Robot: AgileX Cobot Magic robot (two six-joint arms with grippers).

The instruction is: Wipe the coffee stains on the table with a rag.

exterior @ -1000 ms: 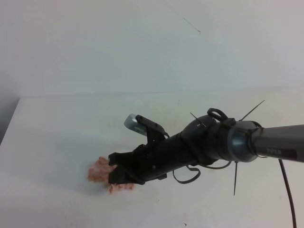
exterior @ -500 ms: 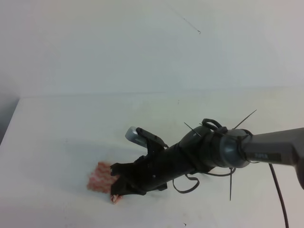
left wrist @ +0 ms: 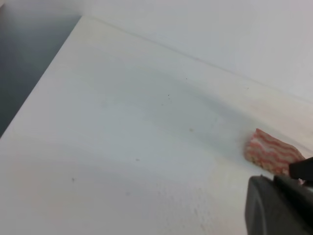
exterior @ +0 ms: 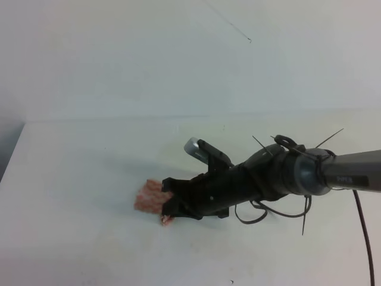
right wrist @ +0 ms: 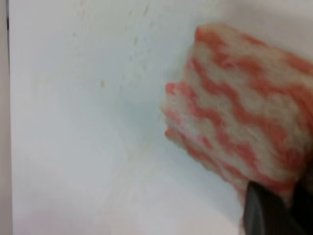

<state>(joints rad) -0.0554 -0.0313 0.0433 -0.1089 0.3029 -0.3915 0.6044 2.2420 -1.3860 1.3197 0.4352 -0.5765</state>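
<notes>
The pink and white striped rag [exterior: 149, 198] lies pressed on the white table [exterior: 71, 167], left of centre. My right gripper [exterior: 168, 207] reaches in from the right and is shut on the rag's right edge. In the right wrist view the rag [right wrist: 239, 122] fills the upper right, with a dark finger [right wrist: 266, 210] below it. In the left wrist view the rag [left wrist: 271, 152] sits at the right with the dark right gripper [left wrist: 279, 205] beside it. No tan puddle shows, only tiny brownish specks [left wrist: 190, 129] and a faint yellowish smear [right wrist: 132, 161]. My left gripper is out of view.
The table's left edge [left wrist: 44, 83] drops to a dark floor. The right arm and its loose cables [exterior: 297, 179] stretch across the right half of the table. A pale wall [exterior: 178, 53] stands behind the table.
My right gripper has dragged the rag to the right and slightly away from the front edge. The rag is more bunched under the gripper than a second ago.
</notes>
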